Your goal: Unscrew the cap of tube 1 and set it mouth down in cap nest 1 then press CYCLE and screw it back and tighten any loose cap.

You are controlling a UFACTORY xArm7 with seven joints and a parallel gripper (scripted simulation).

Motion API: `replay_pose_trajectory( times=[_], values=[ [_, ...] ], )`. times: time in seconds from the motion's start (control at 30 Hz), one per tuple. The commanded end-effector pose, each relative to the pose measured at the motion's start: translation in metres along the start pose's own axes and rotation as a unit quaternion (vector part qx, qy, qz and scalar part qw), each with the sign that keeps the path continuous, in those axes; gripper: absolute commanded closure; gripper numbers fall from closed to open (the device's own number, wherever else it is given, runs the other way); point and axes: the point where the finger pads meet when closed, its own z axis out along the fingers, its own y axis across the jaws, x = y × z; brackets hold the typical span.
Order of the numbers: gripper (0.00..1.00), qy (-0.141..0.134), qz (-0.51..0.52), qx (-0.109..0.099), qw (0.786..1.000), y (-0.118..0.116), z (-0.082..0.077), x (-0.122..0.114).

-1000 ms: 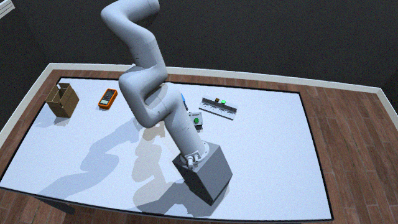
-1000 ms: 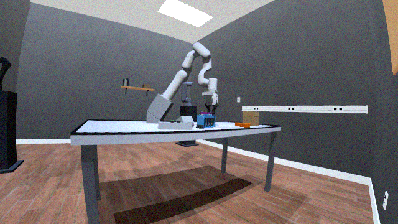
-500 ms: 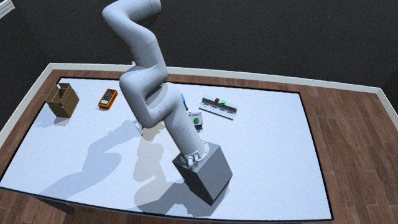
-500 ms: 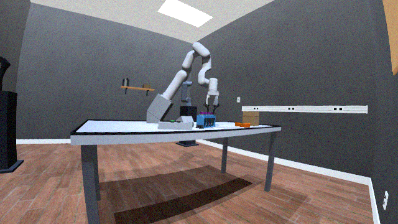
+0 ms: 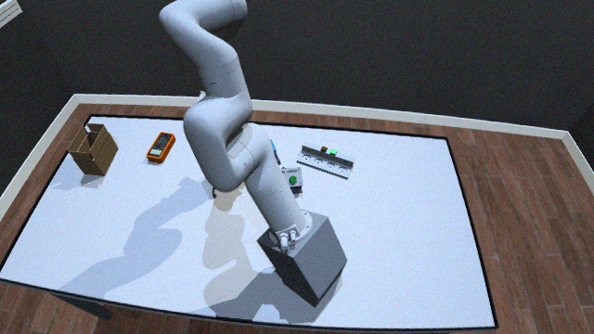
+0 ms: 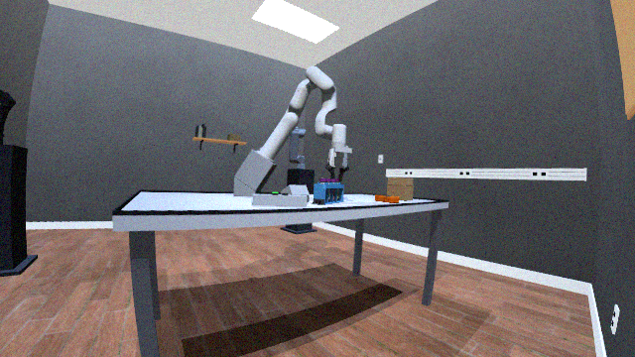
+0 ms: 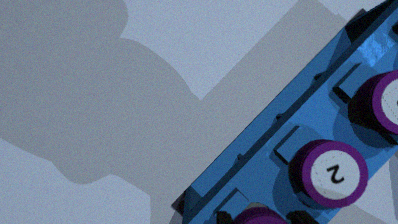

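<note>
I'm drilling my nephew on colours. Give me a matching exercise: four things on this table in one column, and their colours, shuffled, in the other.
Things:
1. cardboard box
2. meter
3. tube rack
4. rim of cap 2

Colours:
A. purple
B. brown
C. blue
D. orange

Pairs: 1-B, 2-D, 3-C, 4-A
</note>
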Motion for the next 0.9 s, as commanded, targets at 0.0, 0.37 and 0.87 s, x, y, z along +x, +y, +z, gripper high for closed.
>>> replay_pose_trajectory(
  times=[0.0,0.37,0.87],
  values=[
    [1.00,-0.004,-0.001,0.010,1.000,-0.0009,-0.0004,0.0008],
    [1.00,-0.004,0.074,0.009,0.997,-0.0008,-0.0002,0.0008],
    [1.00,-0.007,0.388,0.008,0.922,-0.0009,0.0004,0.0008]
  ],
)
